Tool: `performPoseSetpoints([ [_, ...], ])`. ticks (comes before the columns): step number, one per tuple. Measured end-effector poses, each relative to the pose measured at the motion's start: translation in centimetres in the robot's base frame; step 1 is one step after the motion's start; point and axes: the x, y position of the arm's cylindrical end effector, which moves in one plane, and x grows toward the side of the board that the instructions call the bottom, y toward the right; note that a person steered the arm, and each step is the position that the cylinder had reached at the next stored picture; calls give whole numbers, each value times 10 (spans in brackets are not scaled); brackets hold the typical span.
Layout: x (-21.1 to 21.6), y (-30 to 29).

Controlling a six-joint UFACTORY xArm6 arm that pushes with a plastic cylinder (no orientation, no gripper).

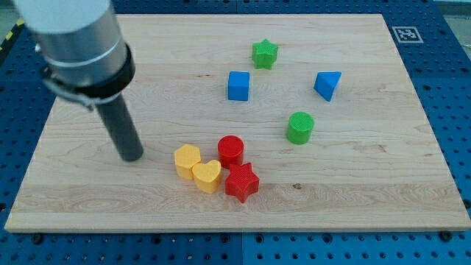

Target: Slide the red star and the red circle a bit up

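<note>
While I watched, my tip point(132, 156) rested on board point(368, 199), bare rod, gripping nothing, touching no block. Red circle point(230, 150) sat at its 3 o'clock, apart; red star point(241, 182) touching circle at circle's 5. Yellow heart point(207, 176) touched star's 9 side, yellow block point(187, 160) beside heart.

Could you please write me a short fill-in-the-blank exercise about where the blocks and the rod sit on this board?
1. My tip rests on the board to the view's ____ of the yellow hexagon.
2. The red circle sits directly above the red ____ in the view.
3. The yellow heart touches the yellow hexagon and lies to the view's left of the red star; both are ____ in colour.
4. The block nearest the view's top is the green ____.

Missing words: left; star; yellow; star
</note>
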Motion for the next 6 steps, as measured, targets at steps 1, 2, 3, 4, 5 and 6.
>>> performPoseSetpoints([
  [1,53,22],
  [2,80,88],
  [3,81,165],
  [4,81,204],
  [5,81,188],
  [6,83,158],
])
